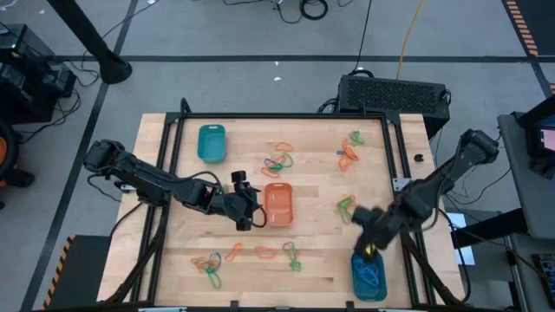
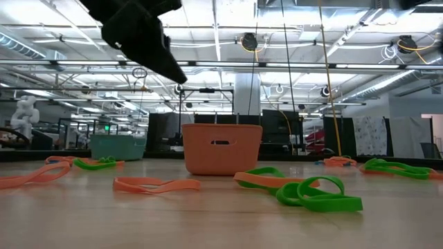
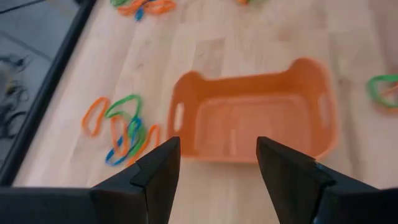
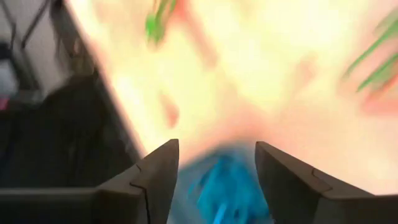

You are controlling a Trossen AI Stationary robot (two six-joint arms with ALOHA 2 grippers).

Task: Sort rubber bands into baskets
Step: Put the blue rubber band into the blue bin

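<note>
The rubber bands lie scattered in loose clusters on the wooden tabletop [image 1: 312,186]: a mixed tangle [image 1: 278,160] just beyond the orange basket [image 1: 278,204] toward the far edge, an orange and green bunch [image 1: 350,149] near the far right corner, a small green and orange group [image 1: 346,205] right of the orange basket, another mixed heap [image 1: 208,264] near the front left corner, and a few orange and green loops [image 1: 277,253] along the front edge. Blue bands [image 1: 372,276] sit inside the teal basket [image 1: 368,277] at the front right corner. The second teal basket [image 1: 211,143] stands near the far left part of the tabletop, and nothing can be made out in it.

The left gripper [image 1: 245,217] hangs just left of the orange basket, near the middle of the tabletop, with its jaws apart and nothing between them; in its wrist view the orange basket [image 3: 252,121] shows ahead of the fingers [image 3: 160,171], and no bands show in it. The right gripper [image 1: 371,250] is above the far end of the teal basket at the front right corner, its jaws half open and gripping nothing; its wrist view shows a blurred blue mass [image 4: 227,186] between the fingers [image 4: 155,174].

In the low view the orange basket [image 2: 221,147] stands upright mid-tabletop, with flat orange [image 2: 156,185] and green [image 2: 318,194] bands lying in front of it.
</note>
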